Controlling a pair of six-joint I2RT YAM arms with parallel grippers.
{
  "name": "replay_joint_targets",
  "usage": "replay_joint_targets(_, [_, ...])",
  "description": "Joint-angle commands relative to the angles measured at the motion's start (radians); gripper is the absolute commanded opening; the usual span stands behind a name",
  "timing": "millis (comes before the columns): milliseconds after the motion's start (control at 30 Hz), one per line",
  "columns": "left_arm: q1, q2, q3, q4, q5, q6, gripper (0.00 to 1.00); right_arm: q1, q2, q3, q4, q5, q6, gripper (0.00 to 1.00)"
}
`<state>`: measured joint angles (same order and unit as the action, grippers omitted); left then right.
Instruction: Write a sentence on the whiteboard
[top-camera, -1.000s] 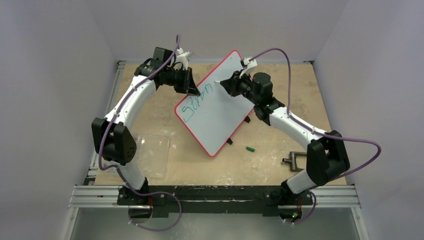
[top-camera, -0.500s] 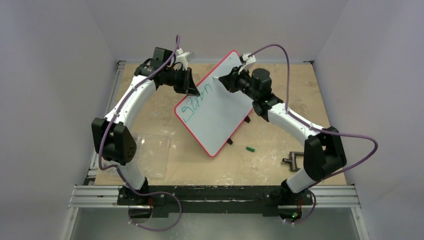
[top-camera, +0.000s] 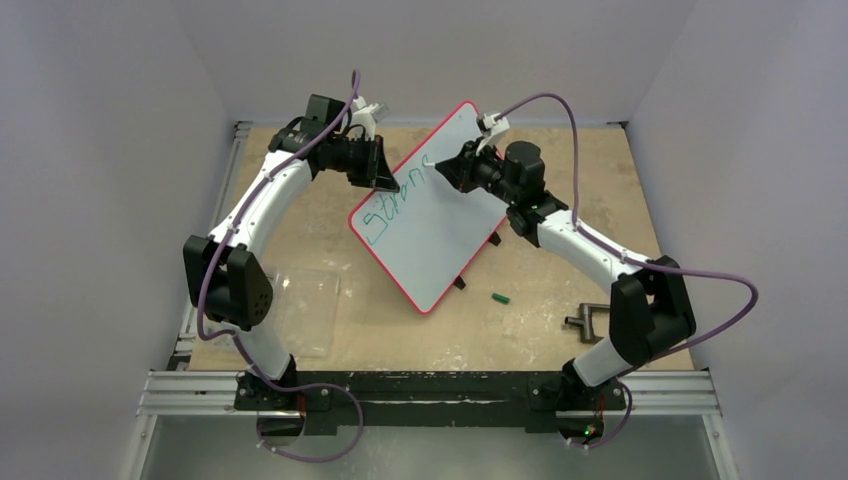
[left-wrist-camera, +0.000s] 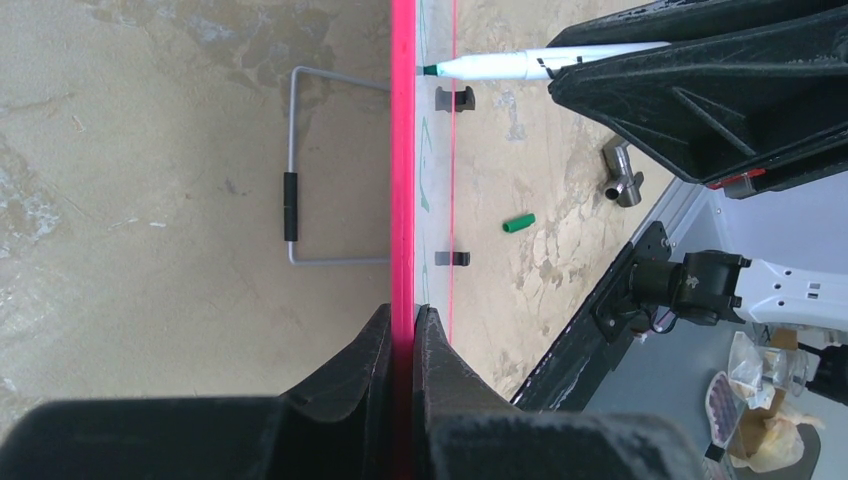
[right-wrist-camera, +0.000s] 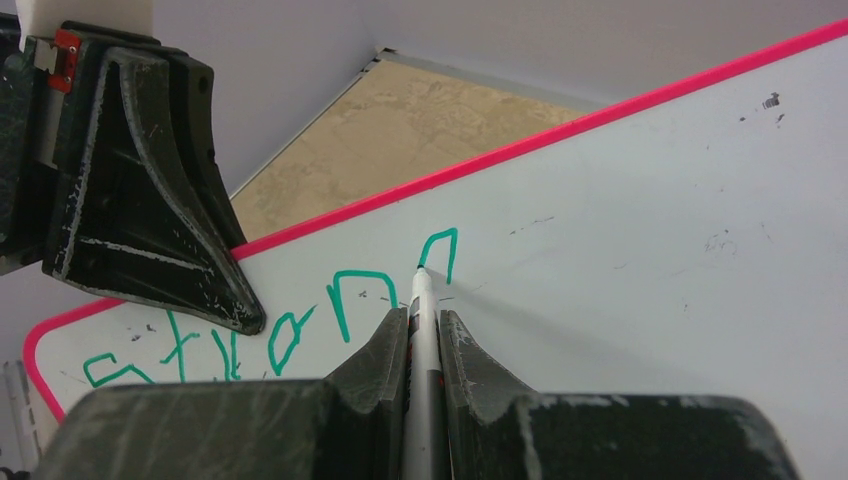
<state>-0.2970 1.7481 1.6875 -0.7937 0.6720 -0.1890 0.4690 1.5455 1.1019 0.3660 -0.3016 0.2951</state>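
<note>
The whiteboard (top-camera: 440, 235), white with a red rim, stands tilted in mid-table. My left gripper (top-camera: 385, 180) is shut on its upper left rim (left-wrist-camera: 403, 150), jaws on either side of the edge (left-wrist-camera: 403, 312). My right gripper (top-camera: 452, 166) is shut on a white marker (right-wrist-camera: 421, 300) with a green tip, which touches the board. The sentence (right-wrist-camera: 340, 300) is green and reads "Stron" plus an arch-shaped stroke at the marker tip. It also shows in the top view (top-camera: 392, 205). The marker also shows in the left wrist view (left-wrist-camera: 500, 66).
A green marker cap (top-camera: 501, 298) lies on the table right of the board. A metal clamp piece (top-camera: 590, 318) lies at the right. A clear plastic sheet (top-camera: 305, 300) lies at the left. A wire stand (left-wrist-camera: 291, 190) props the board from behind.
My right gripper moved the marker up and back down on the board. A new arch-shaped green stroke has appeared after the "n". The left gripper has not moved.
</note>
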Motion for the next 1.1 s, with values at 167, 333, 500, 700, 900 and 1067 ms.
replay_joint_targets(167, [-0.021,-0.036,-0.012,-0.021,-0.024,0.077,0.0,0.006,-0.028,-0.03,-0.027,0.01,-0.012,0.0])
replay_joint_targets(333, [-0.021,-0.037,-0.011,-0.021,-0.023,0.077,0.0,0.006,-0.025,0.001,-0.055,0.058,-0.027,0.0])
replay_joint_targets(500, [-0.02,-0.037,-0.011,-0.02,-0.022,0.077,0.0,0.005,-0.018,0.024,-0.061,0.074,-0.028,0.0])
replay_joint_targets(700, [-0.021,-0.042,-0.018,-0.01,-0.015,0.073,0.0,0.006,-0.004,0.054,-0.058,0.076,-0.027,0.0])
replay_joint_targets(900, [-0.021,-0.057,-0.032,0.008,-0.016,0.068,0.0,0.006,0.014,0.096,-0.065,0.083,-0.021,0.0])
replay_joint_targets(1067, [-0.021,-0.054,-0.029,0.009,-0.014,0.068,0.0,0.006,0.028,0.116,-0.068,0.084,-0.021,0.0])
